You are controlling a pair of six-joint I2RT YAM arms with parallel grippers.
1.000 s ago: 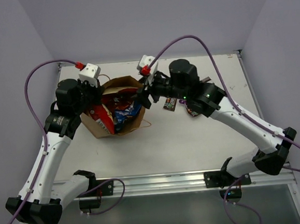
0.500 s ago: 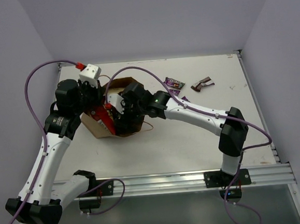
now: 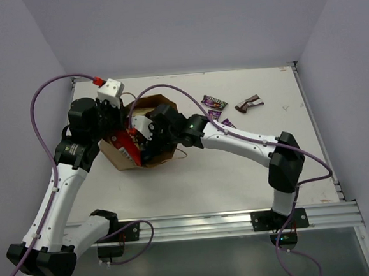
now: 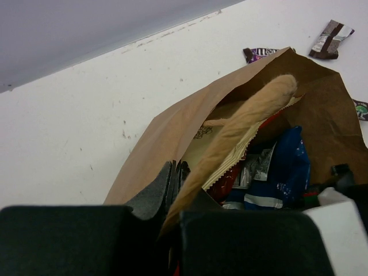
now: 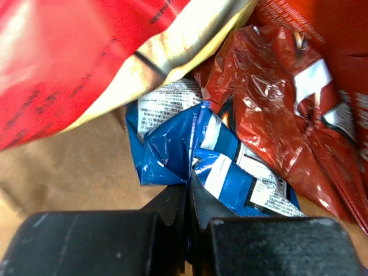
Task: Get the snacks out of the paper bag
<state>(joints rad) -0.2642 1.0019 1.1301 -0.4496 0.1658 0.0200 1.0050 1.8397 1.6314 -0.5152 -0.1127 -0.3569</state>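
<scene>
Inside the paper bag [image 4: 161,138], rim clamped by the left gripper [image 4: 175,173], the blue Doritos bag [image 5: 230,172] is pinched by the right gripper [image 5: 188,192]; a straight lift is advised.

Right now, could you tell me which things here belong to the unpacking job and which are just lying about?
Job: paper bag, blue chip bag, red chip bag, red-and-yellow bag, candy bars already out on the table.
Just there: purple cables, metal rail.
</scene>
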